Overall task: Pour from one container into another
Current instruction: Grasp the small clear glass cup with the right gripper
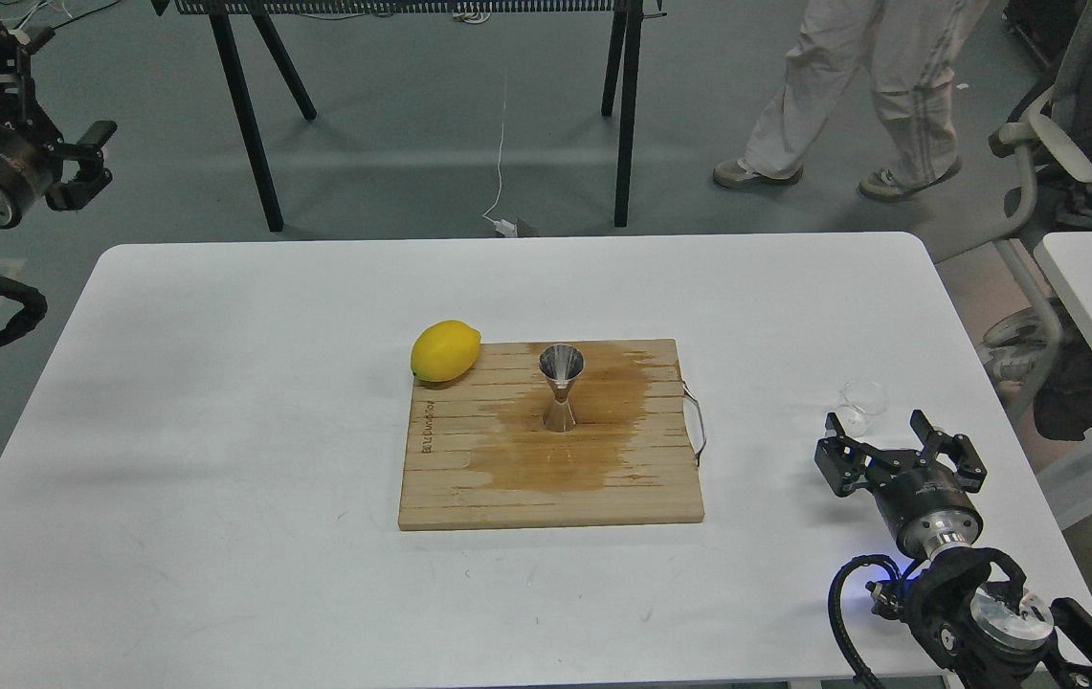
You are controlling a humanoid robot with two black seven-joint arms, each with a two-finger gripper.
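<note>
Right pincer lies low over the white worktop near its right edge, fingers spread wide and holding nothing. Just beyond its fingertips stands the glass cup, upright on the worktop, clear of the fingers and not yet between them. Whether the cup holds any liquid is too faint to tell.

The metal jigger stands upright on the wooden board at the middle of the worktop, well apart from the cup. A dark wet-looking stain spreads over the board around it. A lemon rests at the board's far left corner.

Left pincer is raised off to the left, away from the worktop, empty, its fingers seemingly parted.

I judge this to be the reach for the cup, before any grasp. The next move calls for easing the right pincer forward until the fingers flank the thin glass wall, then closing gently; a clumsy approach could nudge or tip so light a cup. After that come lifting it, carrying it left to the jigger's mouth and tilting it.
</note>
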